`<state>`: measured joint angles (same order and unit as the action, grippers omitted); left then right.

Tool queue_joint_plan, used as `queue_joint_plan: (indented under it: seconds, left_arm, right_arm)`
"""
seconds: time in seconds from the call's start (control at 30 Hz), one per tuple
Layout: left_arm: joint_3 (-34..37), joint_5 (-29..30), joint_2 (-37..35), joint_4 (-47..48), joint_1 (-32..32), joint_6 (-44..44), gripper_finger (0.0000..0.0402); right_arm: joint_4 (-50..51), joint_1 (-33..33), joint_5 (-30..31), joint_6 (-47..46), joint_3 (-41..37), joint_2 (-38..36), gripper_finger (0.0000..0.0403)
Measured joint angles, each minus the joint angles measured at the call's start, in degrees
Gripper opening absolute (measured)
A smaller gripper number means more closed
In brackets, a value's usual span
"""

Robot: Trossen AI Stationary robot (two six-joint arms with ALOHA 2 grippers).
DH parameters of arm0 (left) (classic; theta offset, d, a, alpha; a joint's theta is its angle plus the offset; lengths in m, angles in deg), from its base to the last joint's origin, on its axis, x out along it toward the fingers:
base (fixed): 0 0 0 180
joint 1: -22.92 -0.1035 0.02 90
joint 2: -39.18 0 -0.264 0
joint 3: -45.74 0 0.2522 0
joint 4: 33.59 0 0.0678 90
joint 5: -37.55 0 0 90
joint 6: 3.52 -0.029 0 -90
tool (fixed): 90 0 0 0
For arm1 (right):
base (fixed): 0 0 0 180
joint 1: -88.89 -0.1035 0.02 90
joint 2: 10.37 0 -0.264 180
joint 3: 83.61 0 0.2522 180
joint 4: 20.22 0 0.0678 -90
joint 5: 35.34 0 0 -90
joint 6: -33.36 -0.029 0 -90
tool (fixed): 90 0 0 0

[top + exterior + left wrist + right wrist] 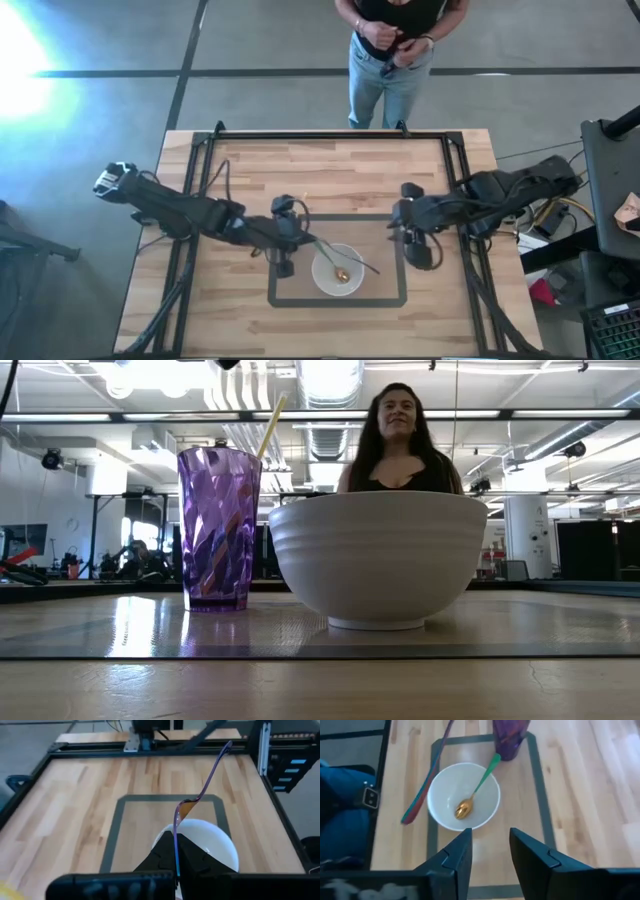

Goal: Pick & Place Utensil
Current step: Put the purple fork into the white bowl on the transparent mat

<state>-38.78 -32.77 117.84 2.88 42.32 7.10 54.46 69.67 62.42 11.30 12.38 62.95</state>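
A smooth white bowl with faint ribbing sits inside the grey taped rectangle on the pale wood-plank tabletop. A gold spoon with a green handle lies in it, handle leaning toward the faceted purple cup at the bowl's 10 o'clock. The left pincer is clenched on a thin, wavy purple utensil above the bowl; its working end is hard to make out. The right pincer, released and empty, hovers at the bowl's 2 o'clock.
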Motion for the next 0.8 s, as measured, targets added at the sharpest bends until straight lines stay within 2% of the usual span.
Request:
queue_joint_plan:
  seconds: [0.13,0.4,0.6,0.8]
  left_arm:
    - [2.8,1.9,-2.7,-3.1,-0.2,-0.3,0.0001]
    - [11.8,1.9,-7.5,-18.1,-0.4,-2.5,0.0001]
    - [19.4,1.5,-10.7,-29.2,-0.4,-3.1,0.0]
    - [28.6,0.3,-13.2,-47.2,-0.4,-3.4,0.0]
  right_arm:
    - [-0.7,-3.0,4.0,0.0,-2.1,-1.5,0.0121]
    - [-5.4,-7.9,13.2,2.6,-7.9,-1.1,0.0128]
    - [-13.4,-9.7,15.0,9.0,-11.7,-0.8,0.0135]
    - [-21.6,-10.6,15.0,15.9,-14.0,-0.9,0.0124]
